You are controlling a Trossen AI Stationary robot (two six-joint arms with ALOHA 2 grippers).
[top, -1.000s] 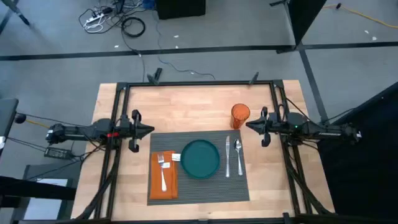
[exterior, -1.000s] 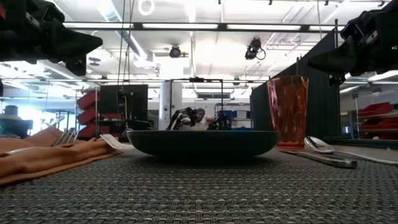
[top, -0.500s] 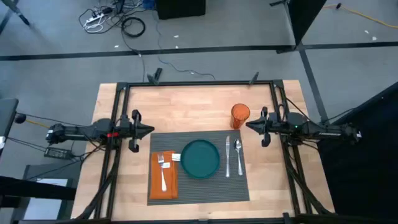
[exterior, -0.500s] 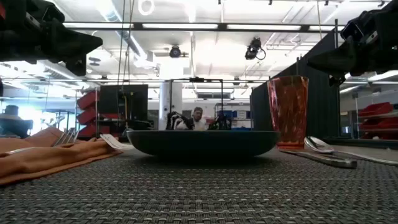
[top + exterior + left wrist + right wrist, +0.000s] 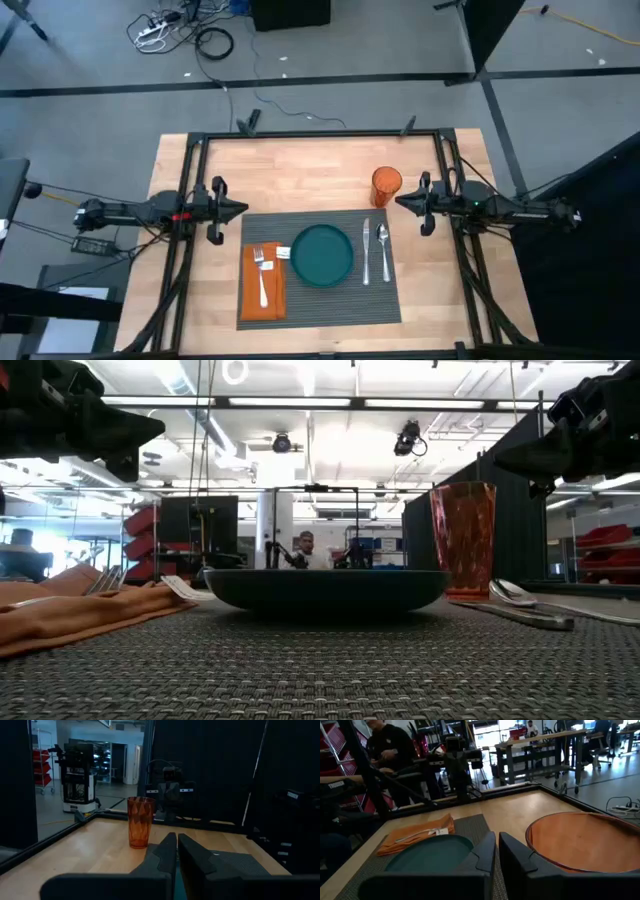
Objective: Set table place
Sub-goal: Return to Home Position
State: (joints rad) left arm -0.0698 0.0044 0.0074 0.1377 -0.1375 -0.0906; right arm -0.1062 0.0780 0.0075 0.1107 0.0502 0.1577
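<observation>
Table [image 5: 300, 170]: the placemat [image 5: 320, 305] lies on the near half of the wood top, centred between the two arms.

On the placemat:
- Plate [image 5: 322, 253], at the centre.
- Orange napkin [image 5: 272, 300], left of the plate, with a fork [image 5: 261, 270] lying on it.
- Knife [image 5: 366, 252] and spoon [image 5: 383, 250], side by side to the right of the plate, with the knife nearer the plate.

The orange cup [image 5: 386, 184] stands upright on bare wood just beyond the placemat's far right corner. It is near the tip of the right gripper [image 5: 398, 201], and its rim shows close beside that gripper's fingers [image 5: 485, 852].

The left gripper [image 5: 244, 209] hangs above the table's left side, by the placemat's far left corner. On both grippers the fingers [image 5: 165, 852] are pressed together and grasp nothing.

Compared with the earlier frames, both arms and every item on the table are in the same positions. Only the person [image 5: 305, 550] in the room behind the table has shifted.
</observation>
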